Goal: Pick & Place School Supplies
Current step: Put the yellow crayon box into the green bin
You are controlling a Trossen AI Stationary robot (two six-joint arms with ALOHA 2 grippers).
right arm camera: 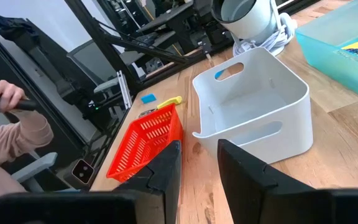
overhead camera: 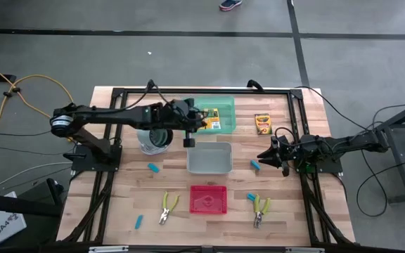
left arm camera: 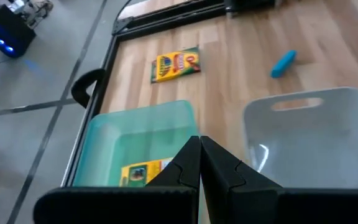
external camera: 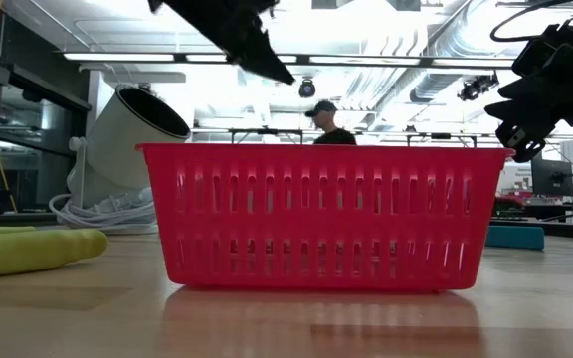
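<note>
Crayon boxes, flat glossy yellow-orange card: one [overhead camera: 261, 124] lies loose near the worktop's far right corner, another [overhead camera: 211, 123] sits inside the translucent green tray [overhead camera: 227, 105] at the far edge. The left end effector [overhead camera: 187, 142] hangs shut and empty over the left part of that tray. The right end effector [overhead camera: 262, 155], fingers parted around nothing, hovers near the right edge beside a stubby light-blue piece [overhead camera: 255, 165].

One crayon box [overhead camera: 212, 121] lies in the rear tray [overhead camera: 227, 104]; another box [overhead camera: 262, 124] sits right of it

Green tray [overhead camera: 225, 105], grey tray [overhead camera: 209, 159] and red tray [overhead camera: 209, 199] line the table's middle. Crayon box [overhead camera: 262, 124] lies right of the green one.
</note>
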